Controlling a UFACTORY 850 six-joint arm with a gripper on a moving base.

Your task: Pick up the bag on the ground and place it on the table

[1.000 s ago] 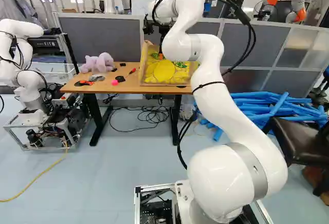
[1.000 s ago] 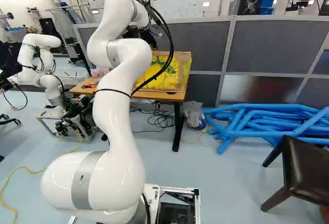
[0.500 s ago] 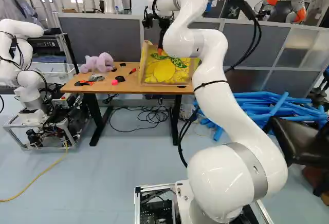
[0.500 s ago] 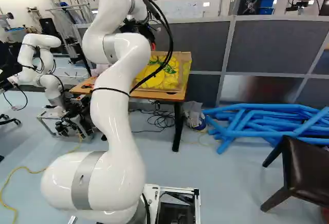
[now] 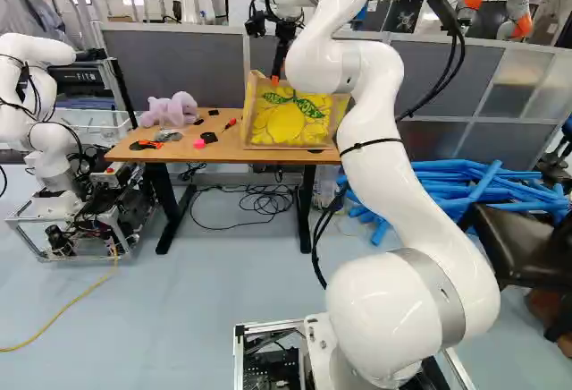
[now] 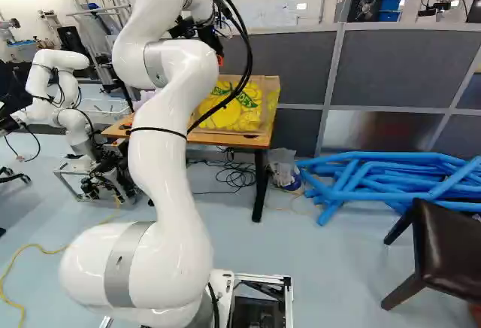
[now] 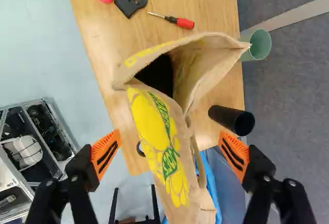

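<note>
Since the bag [image 5: 290, 123] stands upright on the table [image 5: 219, 150] with its mouth open upward, we judge the placing done. Our gripper [image 7: 171, 144] hangs above it, fingers spread wide on either side and holding nothing, probably so that it can clear the cloth. We would lift straight up, because the loose handle [image 7: 198, 160] could snag. The screwdriver [image 7: 184, 23] lies apart from the bag, likely out of harm's way.
</note>
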